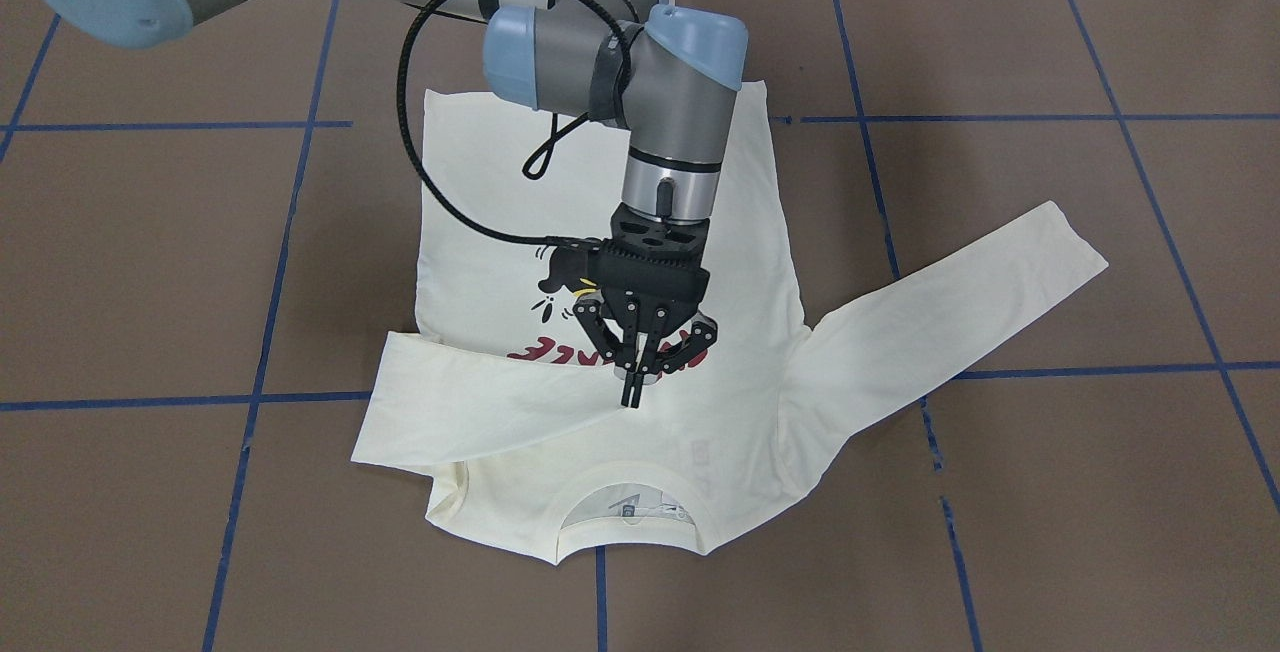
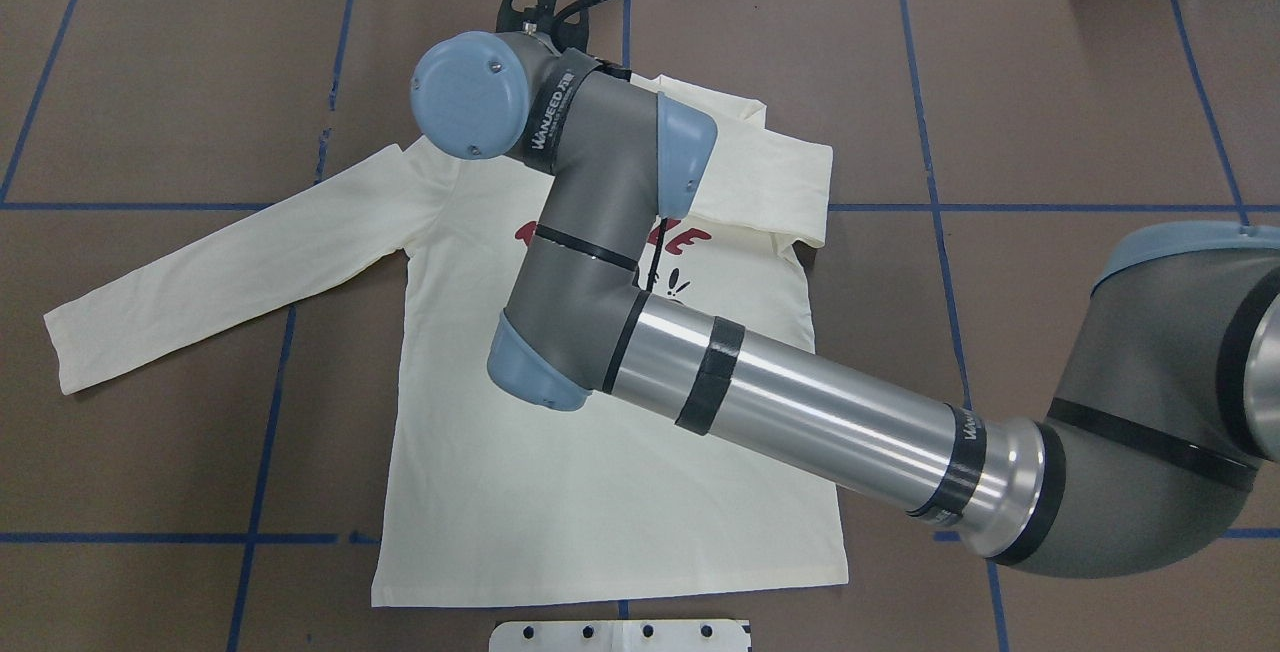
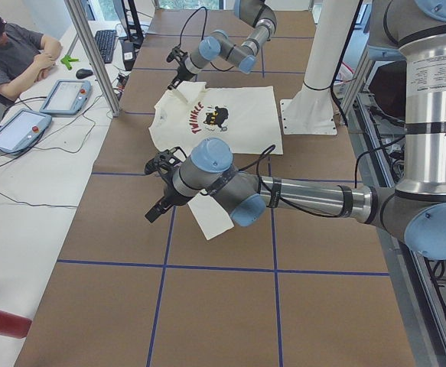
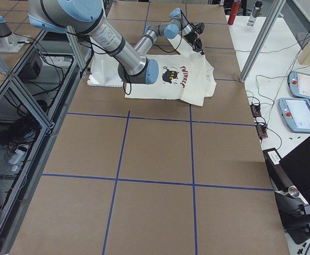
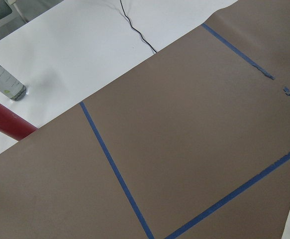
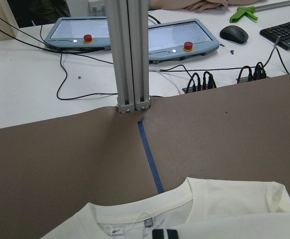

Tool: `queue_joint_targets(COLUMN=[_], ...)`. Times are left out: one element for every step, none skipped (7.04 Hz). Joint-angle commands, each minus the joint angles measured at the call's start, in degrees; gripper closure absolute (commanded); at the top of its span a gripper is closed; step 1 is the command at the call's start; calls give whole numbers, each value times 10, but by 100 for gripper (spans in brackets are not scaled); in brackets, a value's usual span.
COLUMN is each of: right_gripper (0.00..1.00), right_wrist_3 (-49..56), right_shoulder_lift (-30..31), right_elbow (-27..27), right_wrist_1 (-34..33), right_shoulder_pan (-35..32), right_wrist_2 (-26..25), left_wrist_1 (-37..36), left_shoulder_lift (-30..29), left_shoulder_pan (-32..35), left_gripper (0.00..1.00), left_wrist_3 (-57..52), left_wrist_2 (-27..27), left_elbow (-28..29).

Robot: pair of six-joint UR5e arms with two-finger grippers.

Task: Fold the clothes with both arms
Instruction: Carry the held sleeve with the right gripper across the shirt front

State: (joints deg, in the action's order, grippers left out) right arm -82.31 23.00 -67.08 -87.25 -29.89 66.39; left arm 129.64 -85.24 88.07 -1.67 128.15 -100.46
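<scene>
The cream long-sleeved T-shirt [image 1: 480, 232] lies flat on the brown table, print side up, with the collar towards the operators' side. It also shows in the overhead view [image 2: 600, 492]. One sleeve [image 1: 470, 412] is folded across the chest over the red lettering. The other sleeve [image 1: 950, 312] lies spread out to the side. My right gripper [image 1: 632, 394] points down over the chest, shut on the end of the folded sleeve. Its fingertips [image 6: 163, 234] show at the wrist view's bottom edge. My left gripper [image 3: 160, 206] hovers past the spread sleeve's cuff; I cannot tell if it is open.
The white pedestal base [image 3: 310, 115] stands at the shirt's hem. An aluminium post [image 6: 131, 55], two teach pendants [image 6: 179, 42] and cables stand beyond the table's far edge. A seated operator [image 3: 8, 53] is there. A red bottle [image 5: 5, 122] lies off the table's end.
</scene>
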Motion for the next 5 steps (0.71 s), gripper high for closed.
queue_joint_targets(right_gripper=[100, 100, 100, 100, 100], right_wrist_3=[2, 8, 13, 18, 18], right_shoulder_lift=[-63, -66, -79, -91, -101], right_elbow=[58, 84, 115, 127, 130], right_wrist_1=[18, 42, 45, 45, 45], right_shoulder_pan=[28, 43, 61, 74, 84], right_wrist_2=[-21, -47, -70, -72, -72], left_wrist_1=[1, 1, 1, 1, 1], left_shoulder_lift=[0, 0, 0, 0, -1], left_shoulder_pan=[0, 0, 0, 0, 0], left_gripper=[1, 1, 1, 1, 1], left_wrist_3=[0, 0, 0, 0, 0], left_wrist_2=[0, 0, 0, 0, 0], left_elbow=[5, 6, 9, 7, 8])
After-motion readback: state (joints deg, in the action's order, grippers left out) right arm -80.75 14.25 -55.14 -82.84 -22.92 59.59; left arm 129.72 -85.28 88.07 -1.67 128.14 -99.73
